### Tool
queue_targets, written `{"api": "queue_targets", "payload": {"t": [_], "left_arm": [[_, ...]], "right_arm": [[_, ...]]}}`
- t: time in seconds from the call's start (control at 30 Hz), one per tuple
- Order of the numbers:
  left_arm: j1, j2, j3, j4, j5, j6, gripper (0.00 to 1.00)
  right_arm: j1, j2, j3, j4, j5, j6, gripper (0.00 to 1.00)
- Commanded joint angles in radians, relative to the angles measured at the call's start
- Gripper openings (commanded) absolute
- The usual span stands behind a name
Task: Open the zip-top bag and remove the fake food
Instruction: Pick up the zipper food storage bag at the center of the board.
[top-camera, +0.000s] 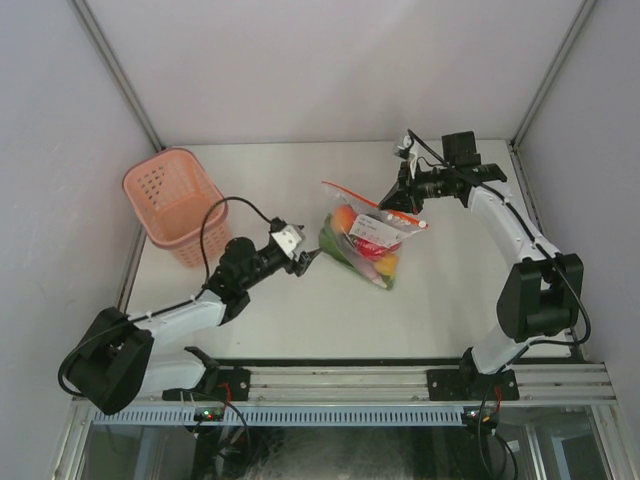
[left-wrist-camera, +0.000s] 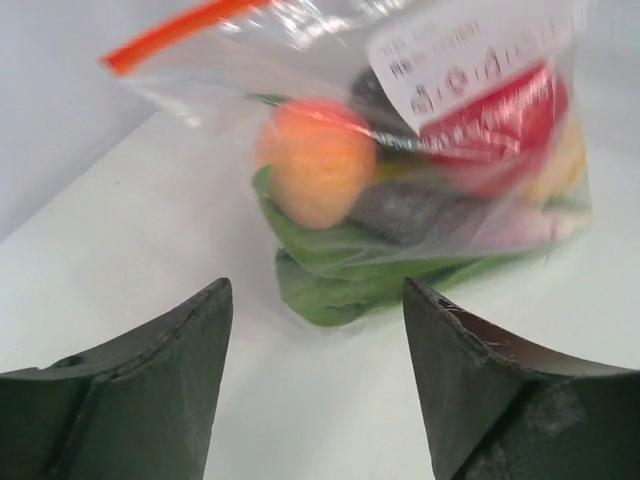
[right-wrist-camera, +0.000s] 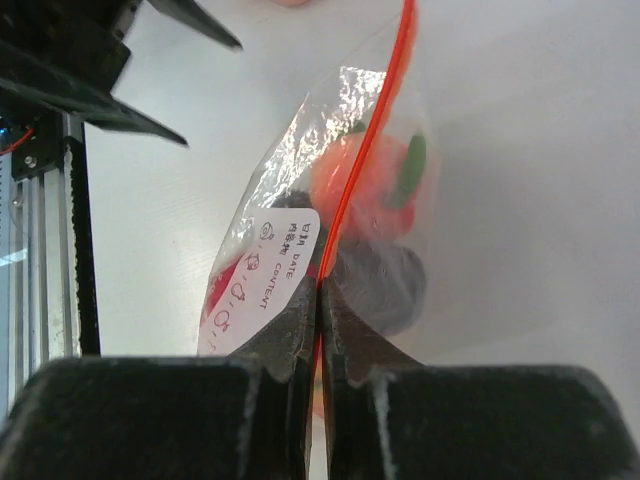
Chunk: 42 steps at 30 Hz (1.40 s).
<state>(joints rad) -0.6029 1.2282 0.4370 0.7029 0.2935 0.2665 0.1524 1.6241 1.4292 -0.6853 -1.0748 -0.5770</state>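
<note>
We judged opening underway: our right end effector (right-wrist-camera: 320, 292) pinched shut on the zipper strip (right-wrist-camera: 366, 150) of the zip-top bag (top-camera: 366, 236) mid-bench (top-camera: 300, 320), fake food (left-wrist-camera: 316, 160) inside, while the left end effector (left-wrist-camera: 316, 284) gaped empty beside it and next needed the opposite lip; the pink basket (top-camera: 172, 206) stood well apart by the left edge.

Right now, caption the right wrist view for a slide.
Right gripper fingers pinch the zip-top bag at its red zipper strip; fake food inside.

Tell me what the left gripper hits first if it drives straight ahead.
The bag, at its near end where the green food sits. The left gripper is open with nothing between; depth is unclear.
</note>
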Motion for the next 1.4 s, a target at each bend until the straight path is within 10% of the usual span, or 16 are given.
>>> {"api": "queue_targets", "payload": {"t": [0.0, 0.47, 0.83, 1.37], "left_arm": [[0.049, -0.119, -0.01, 0.086, 0.004, -0.325, 0.77], [0.056, -0.016, 0.253, -0.128, -0.155, -1.239, 0.67], [-0.132, 0.127, 0.675, -0.799, -0.621, -1.427, 0.66], [-0.163, 0.325, 0.911, -1.05, -0.566, -1.502, 0.67]], "right_arm": [[-0.009, -0.08, -0.039, 0.124, 0.032, 0.113, 0.0], [0.008, -0.193, -0.18, 0.289, 0.057, 0.322, 0.0], [0.034, -0.191, -0.194, 0.316, 0.047, 0.339, 0.0], [0.1, -0.198, -0.194, 0.278, 0.028, 0.257, 0.0]]}}
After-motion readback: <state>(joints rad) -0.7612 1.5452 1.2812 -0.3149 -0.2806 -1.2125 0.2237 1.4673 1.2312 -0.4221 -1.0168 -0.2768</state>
